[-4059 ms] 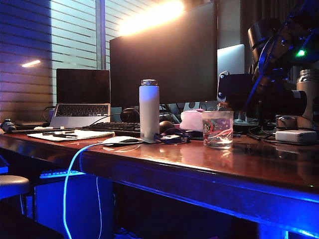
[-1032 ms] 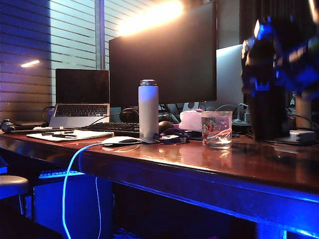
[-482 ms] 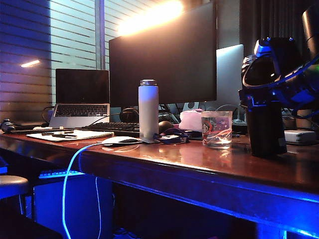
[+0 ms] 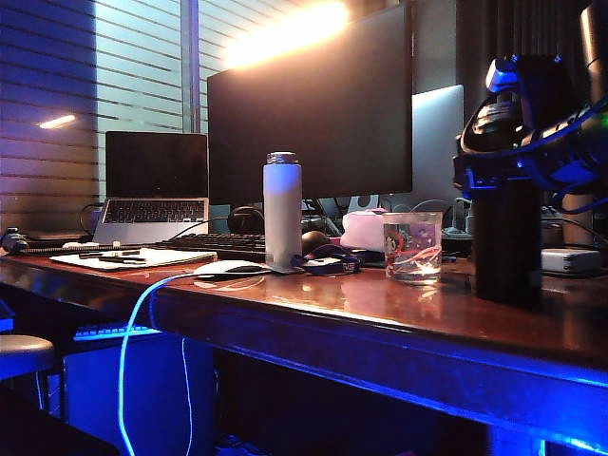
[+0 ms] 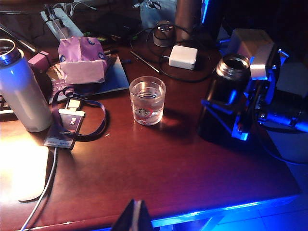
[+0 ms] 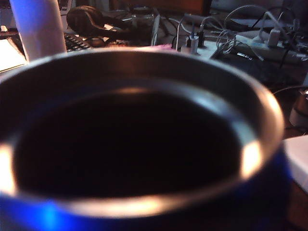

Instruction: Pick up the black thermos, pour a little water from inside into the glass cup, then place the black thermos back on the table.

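Black thermos [image 4: 506, 237] upright on tabletop [image 4: 399, 313], right of glass cup [image 4: 412, 246]. Right gripper [image 5: 243, 115] around it, grip state unclear. Left gripper [image 5: 136, 217] pressed together near the tabletop's front edge.

black thermos [image 5: 219, 103]: matte black, silvery rim. glass cup [image 5: 147, 100]: clear, red-and-green print on its side. desk [image 4: 399, 313]: glossy reddish-brown, blue glow along the front edge. Bottle [image 4: 283, 211] beside the cup: white body, silver neck. Box [image 5: 81, 60] behind the cup: pink-purple. Charger [image 5: 183, 57]: white. Right claw [image 5: 240, 113]: black, lit blue.
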Controlling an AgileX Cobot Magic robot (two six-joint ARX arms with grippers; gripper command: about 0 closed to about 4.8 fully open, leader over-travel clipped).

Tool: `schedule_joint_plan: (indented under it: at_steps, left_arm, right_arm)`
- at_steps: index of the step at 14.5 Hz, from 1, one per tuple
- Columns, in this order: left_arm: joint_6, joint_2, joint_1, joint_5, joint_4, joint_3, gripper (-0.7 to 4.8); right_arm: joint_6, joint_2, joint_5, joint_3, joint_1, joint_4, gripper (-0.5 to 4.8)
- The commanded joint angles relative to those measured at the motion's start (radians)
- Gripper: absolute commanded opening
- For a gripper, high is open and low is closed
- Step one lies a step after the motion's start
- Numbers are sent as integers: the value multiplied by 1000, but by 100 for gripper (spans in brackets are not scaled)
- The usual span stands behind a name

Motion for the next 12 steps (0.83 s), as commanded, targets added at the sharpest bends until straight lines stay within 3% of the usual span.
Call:
schedule_joint_plan:
  at_steps: [1,10,11,12]
  left_arm:
    - [-3,-3,0,6,9,5,-3]
    - [-3,-3,0,6,9,5,-3]
    - [-3,-3,0,6,9,5,-3]
    - [-3,-3,0,6,9,5,-3]
  right_arm:
    - [1,-41,-21,1,0,-15,479]
    - [1,-325,-21,-227,2,-19,479]
    - [0,-417,-18,-263,1,-29,380]
    - [-2,-499,-18,-278,1,-88,133]
